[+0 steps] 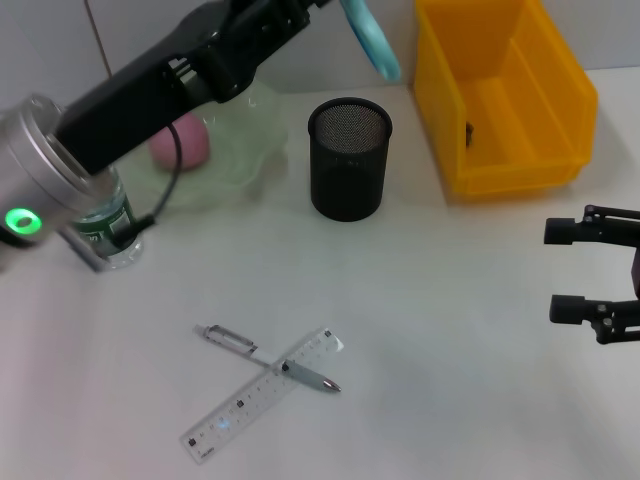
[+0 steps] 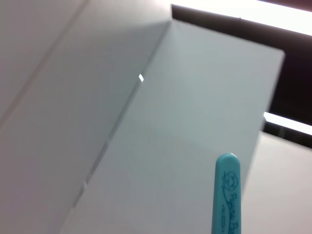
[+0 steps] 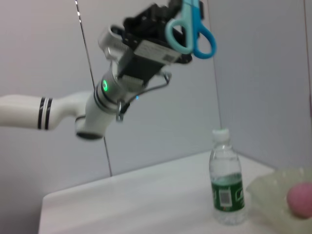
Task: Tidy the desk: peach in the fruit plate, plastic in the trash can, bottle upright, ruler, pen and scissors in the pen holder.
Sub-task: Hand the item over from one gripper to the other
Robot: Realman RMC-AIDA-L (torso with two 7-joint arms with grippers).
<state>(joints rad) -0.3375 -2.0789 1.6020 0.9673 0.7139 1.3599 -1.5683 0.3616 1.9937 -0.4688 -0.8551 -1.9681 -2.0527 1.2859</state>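
Note:
My left gripper point(image 1: 335, 8) is raised high behind the black mesh pen holder point(image 1: 348, 158) and is shut on the teal scissors point(image 1: 372, 42). The right wrist view shows the same gripper point(image 3: 175, 24) with the scissors' handles point(image 3: 191, 30) sticking out. The scissors' tip shows in the left wrist view point(image 2: 227, 195). The pink peach point(image 1: 181, 142) lies in the green fruit plate point(image 1: 245, 150). The bottle point(image 1: 108, 225) stands upright, partly hidden by my left arm. The clear ruler point(image 1: 262, 393) and the pen point(image 1: 270, 360) lie crossed on the desk. My right gripper point(image 1: 590, 272) is open and empty at the right edge. Plastic is in view.
The yellow bin point(image 1: 505, 95) stands at the back right, beside the pen holder, with a small dark thing inside. In the right wrist view the bottle point(image 3: 225, 178) stands beside the plate point(image 3: 270, 187) and peach point(image 3: 300, 200). A wall runs behind the desk.

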